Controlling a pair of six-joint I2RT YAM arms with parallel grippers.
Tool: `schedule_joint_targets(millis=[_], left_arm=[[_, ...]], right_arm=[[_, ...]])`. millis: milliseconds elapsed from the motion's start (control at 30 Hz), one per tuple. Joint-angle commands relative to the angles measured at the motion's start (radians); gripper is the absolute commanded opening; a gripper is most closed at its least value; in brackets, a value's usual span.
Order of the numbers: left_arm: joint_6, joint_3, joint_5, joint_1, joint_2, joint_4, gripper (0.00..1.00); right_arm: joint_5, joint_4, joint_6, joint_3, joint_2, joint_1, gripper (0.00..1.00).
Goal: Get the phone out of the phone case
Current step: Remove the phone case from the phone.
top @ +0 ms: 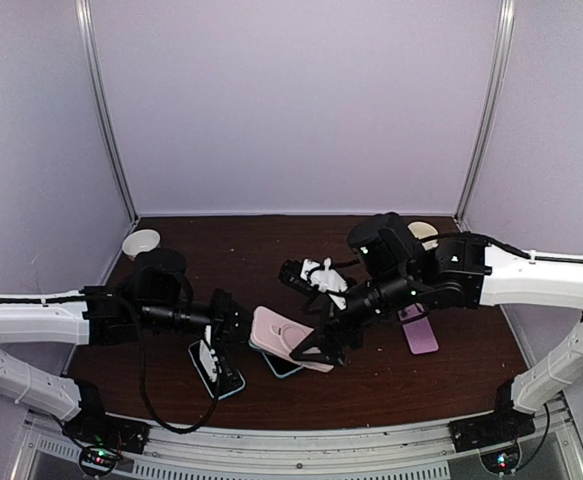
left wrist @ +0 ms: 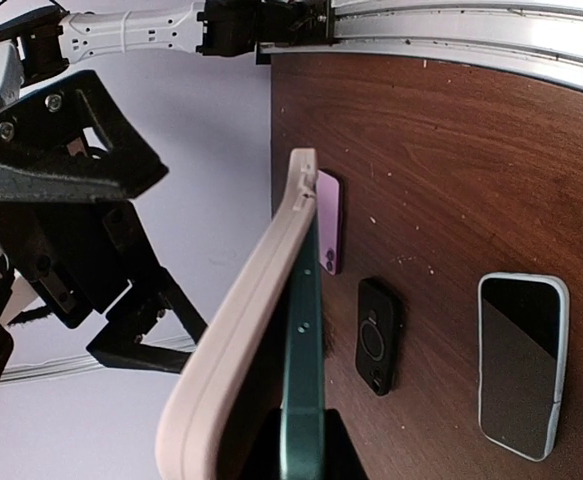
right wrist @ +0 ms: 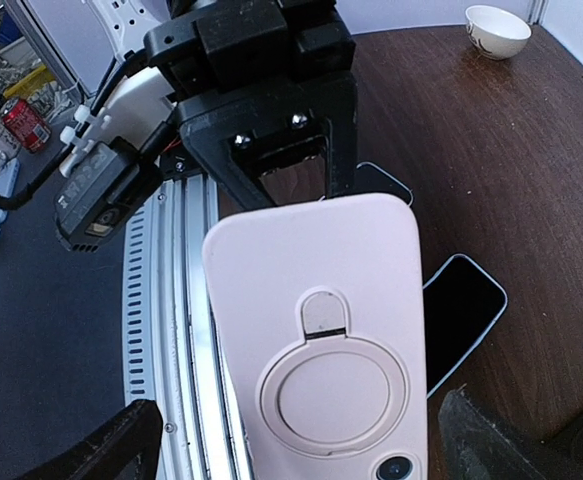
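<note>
Phone (left wrist: 303,385) sits partly out of its pink case (right wrist: 321,300), a dark green edge showing. The pair hangs tilted above the table (top: 391,390), near the middle and a little toward 6 o'clock. The left gripper (top: 239,330) is clamped on the phone's 9 o'clock end. The right gripper (top: 316,352) is spread wide and grasps nothing, its fingers straddling the 3 o'clock end with the case's ringed back facing it. The biggest risk, as I judge it, is a drop: the left jaws pinch only a short end, so a hard push or peel from the right could lever the phone out of them and send it down to the table. Next, the case still wraps the phone's far end, which could lock the phone in, so a pull would drag the whole bundle instead of parting it. Smaller again, the right fingers could close across both layers and miss the case's lip. Least, a freed case could slide off uncaught and strike the spare phone (top: 217,368) lying at 7 o'clock.
</note>
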Motion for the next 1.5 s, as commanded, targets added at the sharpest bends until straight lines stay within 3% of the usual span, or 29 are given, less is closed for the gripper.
schedule_joint_targets(millis=[0, 967, 1100, 1233, 1467], left_arm=[[0.004, 0.01, 0.007, -0.005, -0.033, 0.111, 0.0], [-0.014, 0.01, 0.016, -0.015, -0.052, 0.102, 0.0], [-0.017, 0.01, 0.017, -0.014, -0.055, 0.102, 0.0], [-0.018, 0.009, 0.015, -0.015, -0.058, 0.103, 0.0], [-0.018, 0.009, 0.011, -0.015, -0.06, 0.1, 0.0]], right_arm=[[-0.014, 0.042, 0.018, 0.013, 0.024, -0.003, 1.0], [-0.008, -0.069, -0.054, 0.096, 0.153, -0.004, 1.0], [-0.017, -0.078, -0.058, 0.1, 0.154, -0.004, 0.94], [-0.036, -0.093, -0.06, 0.107, 0.158, -0.004, 0.82], [-0.046, -0.118, -0.062, 0.116, 0.161, -0.004, 0.75]])
